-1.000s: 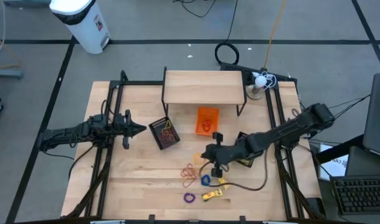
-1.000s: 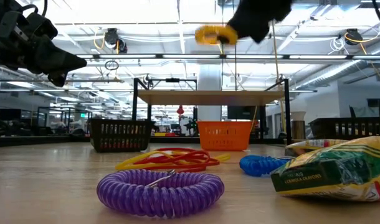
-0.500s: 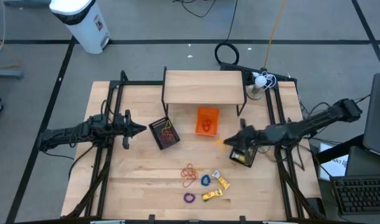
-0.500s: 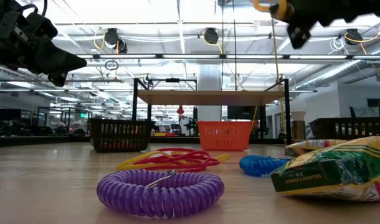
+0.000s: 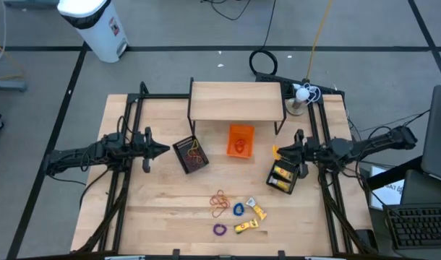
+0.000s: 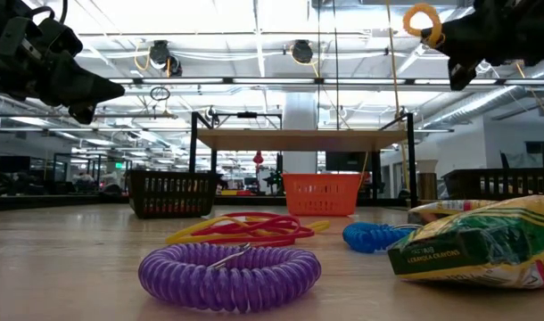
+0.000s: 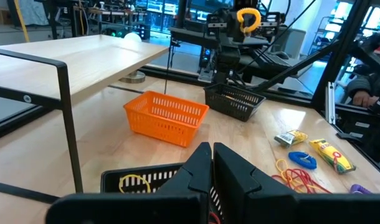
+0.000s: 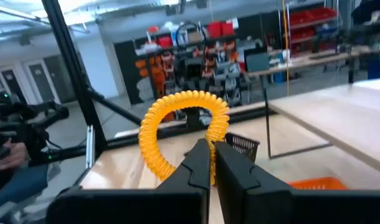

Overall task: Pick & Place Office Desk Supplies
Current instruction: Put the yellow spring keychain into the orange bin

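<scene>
One yellow coil ring (image 8: 184, 124) has now travelled above the right-hand black basket (image 5: 283, 175).

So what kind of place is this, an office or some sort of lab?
Most likely a robotics lab or workshop, not an office. Two robot arms work at a framed wooden table, exposed pipes and strip lights run overhead, and more benches and equipment racks fill the room behind.
</scene>
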`<state>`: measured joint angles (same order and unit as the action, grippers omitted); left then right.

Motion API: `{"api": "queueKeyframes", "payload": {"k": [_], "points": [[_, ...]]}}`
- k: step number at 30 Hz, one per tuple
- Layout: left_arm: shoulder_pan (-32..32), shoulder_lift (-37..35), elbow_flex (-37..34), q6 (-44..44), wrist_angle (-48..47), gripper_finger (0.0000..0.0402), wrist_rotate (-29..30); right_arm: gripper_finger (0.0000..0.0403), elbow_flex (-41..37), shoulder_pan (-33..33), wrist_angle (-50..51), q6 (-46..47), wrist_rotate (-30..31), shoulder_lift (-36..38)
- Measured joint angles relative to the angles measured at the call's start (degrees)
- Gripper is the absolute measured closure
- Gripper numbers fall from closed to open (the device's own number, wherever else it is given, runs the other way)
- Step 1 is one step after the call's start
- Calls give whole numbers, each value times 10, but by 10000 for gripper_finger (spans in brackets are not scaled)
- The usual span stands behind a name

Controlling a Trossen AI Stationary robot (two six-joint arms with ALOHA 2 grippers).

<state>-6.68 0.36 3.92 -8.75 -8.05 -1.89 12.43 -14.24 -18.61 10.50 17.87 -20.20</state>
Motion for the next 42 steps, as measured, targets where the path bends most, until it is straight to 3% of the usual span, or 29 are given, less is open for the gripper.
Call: {"api": "queueKeyframes", "payload": {"k": [11,18,22,27,36,42], "points": [[0,0,0,0,0,380,0,403,-52,0,1,2,7,67],[0,0,0,13,0,380,5,403,-37,1,-12,3,19,36],[0,0,0,14,1,380,6,403,9,1,-12,3,19,-40],[0,0,0,11,1,380,6,403,113,1,-9,-9,17,-186],[0,0,0,11,0,380,5,403,364,45,192,20,32,-472],[0,0,0,11,0,380,5,403,466,114,300,23,33,-608]]}}
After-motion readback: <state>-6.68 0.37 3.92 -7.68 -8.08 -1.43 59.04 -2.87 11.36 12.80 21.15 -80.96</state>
